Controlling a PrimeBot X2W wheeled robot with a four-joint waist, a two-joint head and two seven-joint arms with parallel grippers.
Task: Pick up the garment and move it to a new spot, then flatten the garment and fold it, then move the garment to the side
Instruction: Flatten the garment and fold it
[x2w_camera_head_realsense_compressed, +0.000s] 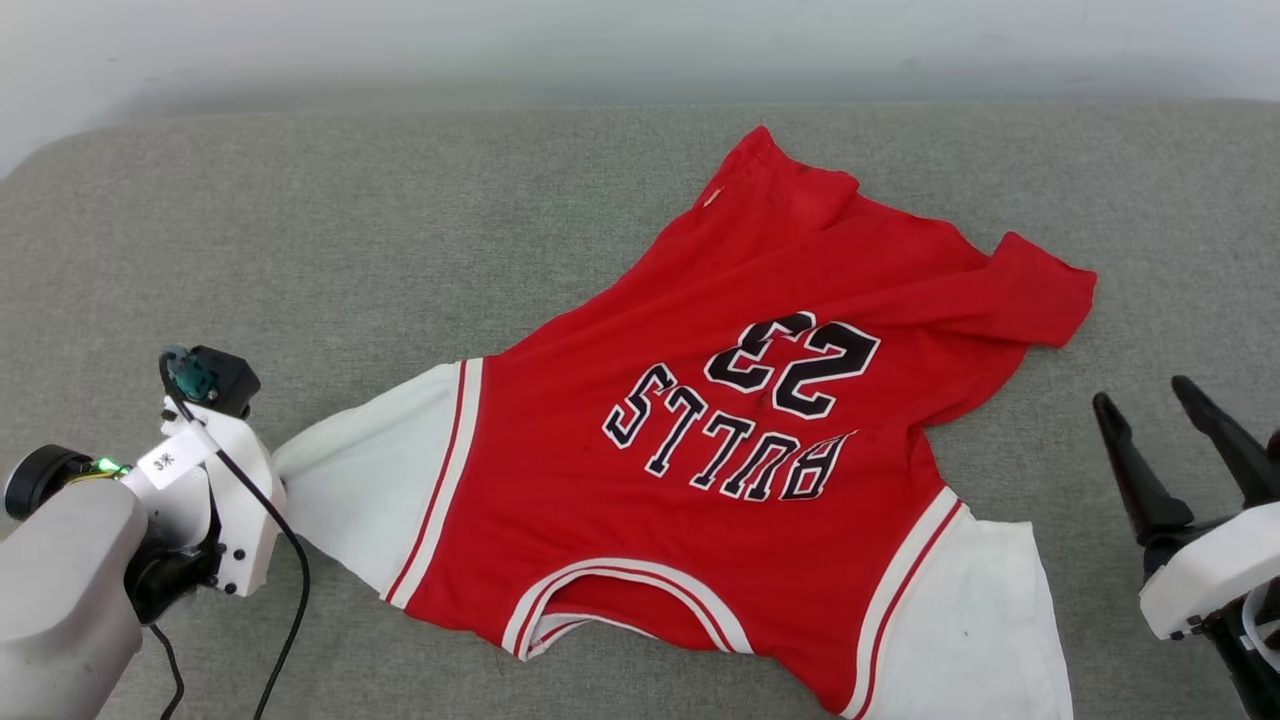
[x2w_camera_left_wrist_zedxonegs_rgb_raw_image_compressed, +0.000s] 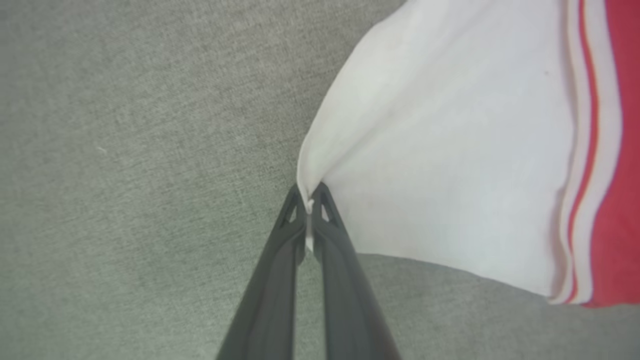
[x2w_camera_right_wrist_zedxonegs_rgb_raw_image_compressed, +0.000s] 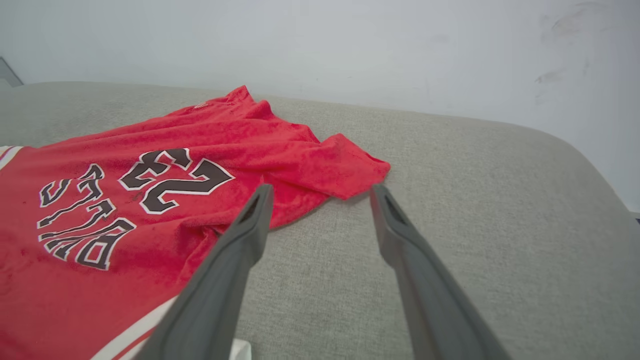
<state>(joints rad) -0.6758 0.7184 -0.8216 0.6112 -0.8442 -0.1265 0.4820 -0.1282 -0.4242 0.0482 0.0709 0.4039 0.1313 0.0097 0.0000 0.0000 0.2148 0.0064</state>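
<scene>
The garment (x2w_camera_head_realsense_compressed: 730, 420) is a red jersey T-shirt with white sleeves and black lettering, spread chest-up on the grey cushion with its collar toward me. My left gripper (x2w_camera_left_wrist_zedxonegs_rgb_raw_image_compressed: 310, 197) is shut on the tip of the garment's white left sleeve (x2w_camera_left_wrist_zedxonegs_rgb_raw_image_compressed: 450, 150), pinching a fold of cloth between its dark fingers. In the head view that left gripper (x2w_camera_head_realsense_compressed: 272, 470) sits at the sleeve's end, its fingers hidden under the wrist. My right gripper (x2w_camera_head_realsense_compressed: 1140, 400) stands open to the right of the garment, apart from it, fingers (x2w_camera_right_wrist_zedxonegs_rgb_raw_image_compressed: 255, 220) spread with nothing between them.
The grey cushion (x2w_camera_head_realsense_compressed: 350, 250) runs wide to the left and behind the garment, ending at a pale wall (x2w_camera_head_realsense_compressed: 640, 40). Its rounded right corner (x2w_camera_right_wrist_zedxonegs_rgb_raw_image_compressed: 575, 150) shows in the right wrist view. The garment's red hem (x2w_camera_head_realsense_compressed: 1040, 290) lies crumpled at the far right.
</scene>
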